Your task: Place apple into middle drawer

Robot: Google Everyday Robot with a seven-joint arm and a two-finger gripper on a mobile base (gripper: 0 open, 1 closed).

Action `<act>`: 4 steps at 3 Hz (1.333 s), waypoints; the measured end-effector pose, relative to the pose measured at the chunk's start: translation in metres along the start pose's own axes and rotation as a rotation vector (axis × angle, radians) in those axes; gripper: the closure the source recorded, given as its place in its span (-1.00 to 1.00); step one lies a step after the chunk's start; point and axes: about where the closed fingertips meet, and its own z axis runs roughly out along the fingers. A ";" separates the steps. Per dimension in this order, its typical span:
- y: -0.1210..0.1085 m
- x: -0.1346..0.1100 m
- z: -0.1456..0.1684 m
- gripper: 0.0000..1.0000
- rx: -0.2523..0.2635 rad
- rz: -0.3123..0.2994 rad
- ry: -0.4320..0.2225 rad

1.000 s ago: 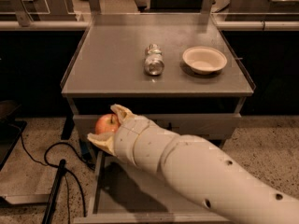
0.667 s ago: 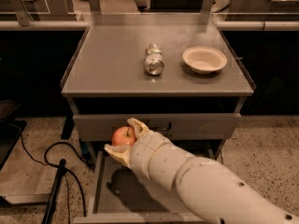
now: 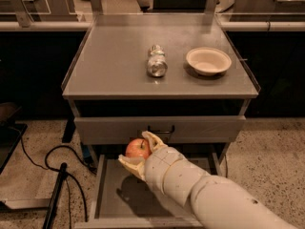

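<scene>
While the gripper point(image 3: 135, 149) clasps the apple point(image 3: 138, 148) between its jaws, just above the far left of the open middle drawer point(image 3: 110, 178), the fruit looks firm, smooth and fairly light. Holding across its widest girth suits it, since waxy skin could slip.

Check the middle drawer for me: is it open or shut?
Open: the drawer is pulled out, its bare grey floor showing. The tool holds the apple over its rear part.

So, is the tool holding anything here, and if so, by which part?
Yes: the tool grips the apple by its sides, one finger at upper right, one at lower left, over the open middle drawer.
</scene>
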 end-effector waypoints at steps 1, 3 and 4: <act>0.003 0.026 0.005 1.00 0.008 0.049 0.012; -0.010 0.090 0.022 1.00 0.032 0.141 0.022; -0.009 0.098 0.025 1.00 0.037 0.137 0.036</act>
